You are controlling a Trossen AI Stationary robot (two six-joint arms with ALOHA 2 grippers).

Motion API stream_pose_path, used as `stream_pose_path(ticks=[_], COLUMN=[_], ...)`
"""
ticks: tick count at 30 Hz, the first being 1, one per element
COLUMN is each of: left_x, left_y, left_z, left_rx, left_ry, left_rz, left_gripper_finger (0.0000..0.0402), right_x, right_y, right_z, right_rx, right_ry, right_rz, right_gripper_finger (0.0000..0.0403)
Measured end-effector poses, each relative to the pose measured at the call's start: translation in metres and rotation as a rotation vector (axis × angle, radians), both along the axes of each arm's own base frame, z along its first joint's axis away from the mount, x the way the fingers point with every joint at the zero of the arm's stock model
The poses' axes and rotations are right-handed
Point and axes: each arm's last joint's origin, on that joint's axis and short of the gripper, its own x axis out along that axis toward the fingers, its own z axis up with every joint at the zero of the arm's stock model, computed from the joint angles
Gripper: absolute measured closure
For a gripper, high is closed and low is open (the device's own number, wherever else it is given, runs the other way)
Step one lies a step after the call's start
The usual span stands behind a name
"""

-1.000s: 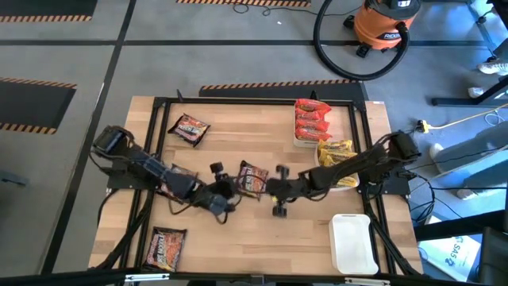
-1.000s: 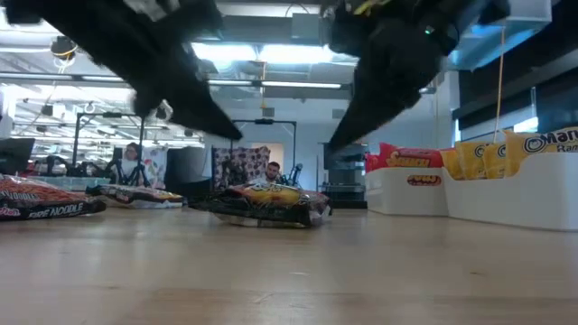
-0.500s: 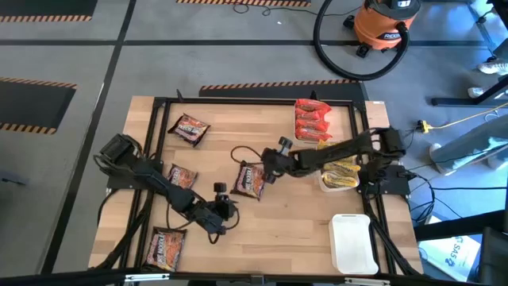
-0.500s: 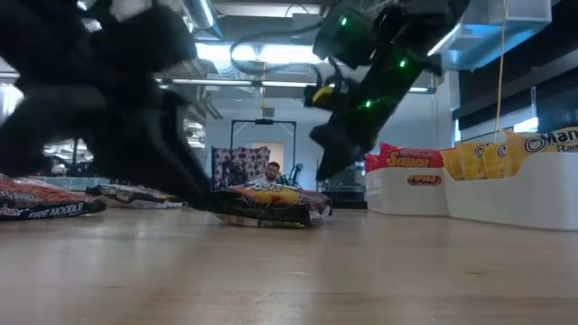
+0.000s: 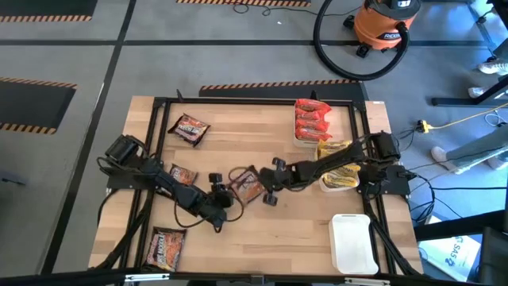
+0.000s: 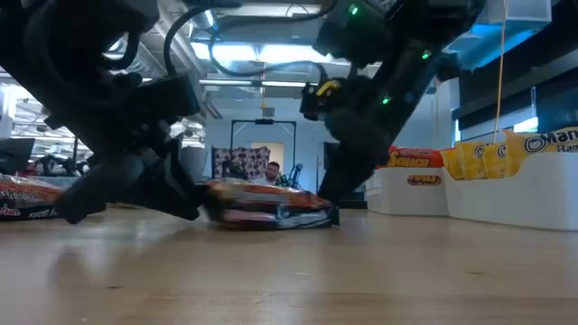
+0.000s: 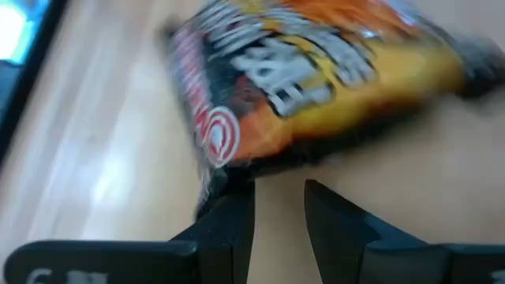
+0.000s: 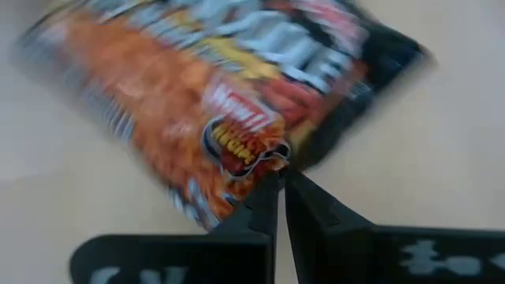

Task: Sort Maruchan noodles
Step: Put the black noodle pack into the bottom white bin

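Dark noodle packet [image 5: 248,185] lies between part-open left pincer [image 5: 225,193] and closed right pincer [image 5: 266,187].

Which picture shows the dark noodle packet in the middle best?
The right wrist view: the dark noodle packet fills it, label up. The left wrist view is similar; high view shows it small; low view shows only its edge.

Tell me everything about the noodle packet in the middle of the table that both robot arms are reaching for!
The middle noodle packet is a small, flat, shiny plastic pouch, dark at the edges with orange, yellow and red printing and pale lettering. It lies on the wooden table, a bit crinkled and turned at a slant. The right tool, its fingers shut, touches one edge of it. The left tool, its fingers slightly apart, is at another edge; whether it touches is unclear. No other packet touches it.
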Motion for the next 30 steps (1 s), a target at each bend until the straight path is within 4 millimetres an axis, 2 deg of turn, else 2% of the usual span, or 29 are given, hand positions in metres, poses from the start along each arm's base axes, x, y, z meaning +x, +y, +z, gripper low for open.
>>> stream_pose_path(ticks=[4, 9, 12, 15, 19, 23, 27, 30], left_x=[0.001, 0.001, -0.002, -0.008, -0.016, -0.014, -0.001, 0.008], left_y=[0.004, 0.008, 0.005, -0.002, -0.015, -0.031, -0.040, -0.040], left_z=[0.001, 0.000, 0.005, 0.014, 0.031, 0.044, 0.049, 0.044], left_rx=[0.027, 0.030, -0.039, -0.109, -0.175, -0.218, -0.222, -0.234], left_ry=[-0.032, -0.021, 0.028, 0.038, -0.021, -0.154, -0.266, -0.290], left_rz=[0.054, 0.067, 0.013, -0.019, -0.076, -0.134, -0.225, -0.263], left_gripper_finger=[0.0297, 0.0297, 0.0297, 0.0297, 0.0297, 0.0297, 0.0297, 0.0297], right_x=[-0.003, -0.007, -0.005, -0.002, 0.004, 0.015, 0.025, 0.028], right_y=[0.023, 0.042, 0.044, 0.043, 0.028, -0.004, -0.033, -0.051], right_z=[0.001, 0.003, 0.018, 0.042, 0.078, 0.097, 0.095, 0.086], right_rx=[0.099, 0.130, 0.111, 0.061, -0.040, -0.033, 0.021, 0.051], right_ry=[-0.001, 0.029, 0.072, 0.073, 0.020, -0.044, -0.076, -0.056], right_rz=[0.050, 0.117, 0.113, 0.112, 0.091, 0.082, 0.094, 0.082], right_gripper_finger=[0.0391, 0.0391, 0.0391, 0.0391, 0.0391, 0.0391, 0.0387, 0.0356])
